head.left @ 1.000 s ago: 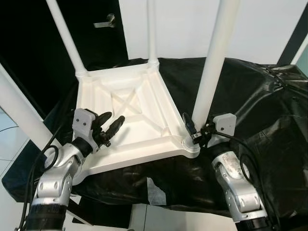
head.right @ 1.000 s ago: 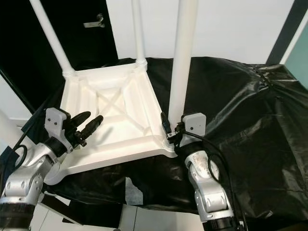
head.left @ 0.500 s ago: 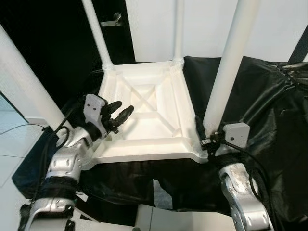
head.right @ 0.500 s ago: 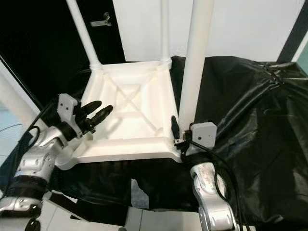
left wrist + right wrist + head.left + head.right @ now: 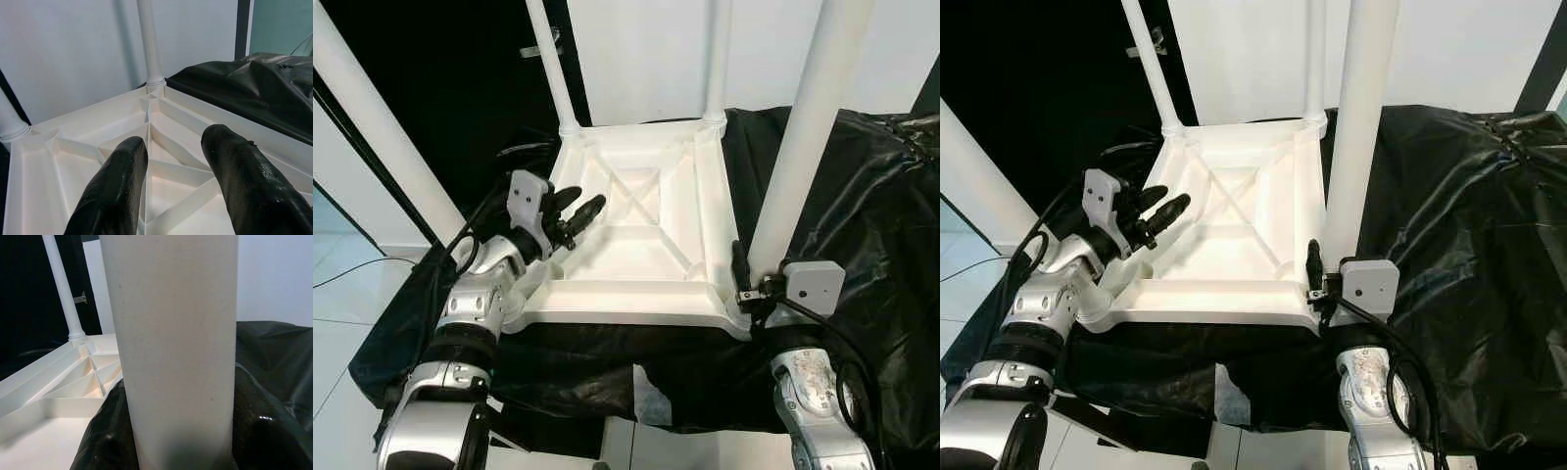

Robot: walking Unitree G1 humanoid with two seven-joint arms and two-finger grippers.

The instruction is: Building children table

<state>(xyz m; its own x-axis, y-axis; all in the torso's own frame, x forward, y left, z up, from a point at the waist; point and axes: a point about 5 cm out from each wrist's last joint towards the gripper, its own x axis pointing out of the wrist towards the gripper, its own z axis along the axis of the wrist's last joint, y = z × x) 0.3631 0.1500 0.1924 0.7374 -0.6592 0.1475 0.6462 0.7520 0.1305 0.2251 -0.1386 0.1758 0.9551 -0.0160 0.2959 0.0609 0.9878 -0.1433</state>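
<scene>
The white plastic children's table (image 5: pixel 646 245) is lying upside down on a surface draped with a black plastic sheet (image 5: pixel 871 215), its ribbed underside facing up and its white legs standing upright from the corners. The right gripper (image 5: pixel 751 284) is clamping the near right leg (image 5: pixel 798 157) just above its socket at the near right corner of the table; in the right wrist view the leg (image 5: pixel 176 342) is sitting between the two black fingers (image 5: pixel 105 435), which are pressing against it on either side, so the jaws are holding the leg. The left gripper (image 5: pixel 576 211) is hovering over the left side of the underside, near the left rim, with its fingers pointing inward toward the crossed ribs at the centre. In the left wrist view its two fingers (image 5: pixel 117 191) are standing moderately apart with nothing between them, and the diagonal ribs (image 5: pixel 166 147) are showing through the gap. The far left leg (image 5: pixel 551 64) and the far right leg (image 5: pixel 718 59) are rising from the back corners, and the near left leg (image 5: pixel 382 137) is slanting up past the left arm. A dark door with a metal handle (image 5: pixel 536 49) is standing behind the table, beside a white wall (image 5: pixel 646 59).
</scene>
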